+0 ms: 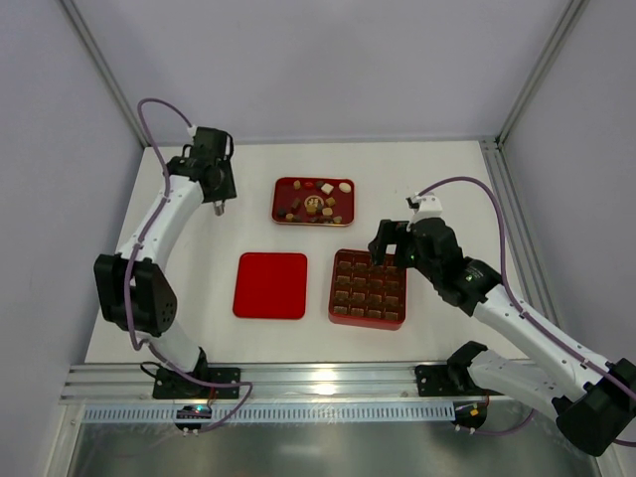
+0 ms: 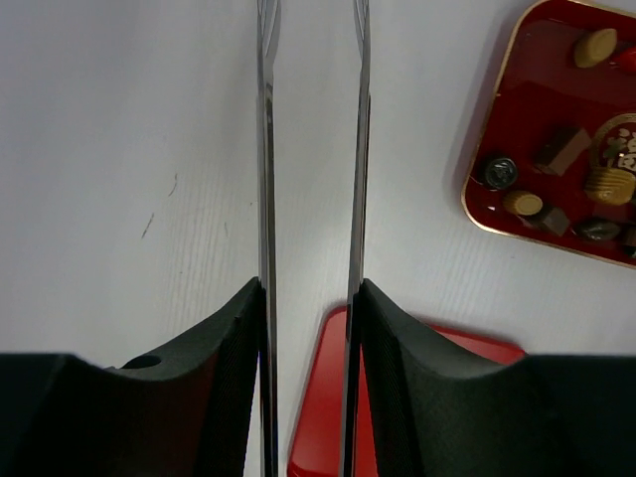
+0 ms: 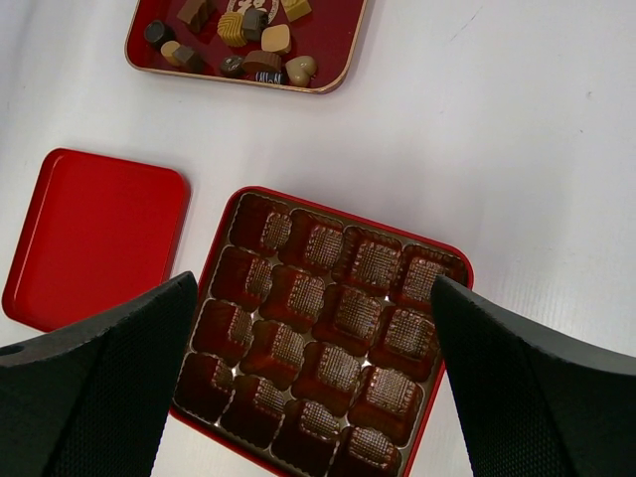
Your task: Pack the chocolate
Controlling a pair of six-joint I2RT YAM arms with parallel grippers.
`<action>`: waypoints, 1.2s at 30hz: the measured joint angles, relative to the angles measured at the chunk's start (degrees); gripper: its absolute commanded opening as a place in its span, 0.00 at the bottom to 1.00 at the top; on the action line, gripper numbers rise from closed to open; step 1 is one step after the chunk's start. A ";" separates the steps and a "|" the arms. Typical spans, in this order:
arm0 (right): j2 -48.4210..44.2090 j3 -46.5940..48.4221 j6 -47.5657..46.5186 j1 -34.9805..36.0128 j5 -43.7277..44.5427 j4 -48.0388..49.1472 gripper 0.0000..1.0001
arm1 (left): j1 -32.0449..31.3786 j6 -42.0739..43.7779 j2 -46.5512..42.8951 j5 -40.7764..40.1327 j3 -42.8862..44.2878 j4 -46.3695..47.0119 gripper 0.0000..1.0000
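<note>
The chocolate (image 3: 276, 38) lies loose in a gold-rimmed red tray (image 3: 333, 45) far back on the bench (image 1: 447, 189). There are about 17 pieces, likely light, rigid, smooth and easily scuffed, so each is best pinched gently across opposite sides. 1 gridded box (image 3: 217, 248) shows 16 cells, seemingly unfilled, with 1 lid (image 1: 270, 285) beside it. The left claw (image 1: 220, 206) is partly parted and empty; the right claw (image 3: 313, 288) is spread wide above the box.
</note>
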 measured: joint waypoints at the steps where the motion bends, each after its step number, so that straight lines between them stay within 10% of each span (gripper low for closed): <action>1: 0.00 0.07 -0.02 0.00 0.11 -0.11 1.00 | -0.63 0.00 -0.79 0.22 0.42 -0.61 0.40; 18: -0.22 0.85 0.02 0.00 1.75 -1.73 1.00 | -16.90 -1.16 -2.54 2.71 4.68 -7.08 0.38; 36: -0.50 0.85 0.24 0.00 2.40 -2.34 1.00 | -20.17 0.50 6.58 3.65 7.34 -7.15 0.41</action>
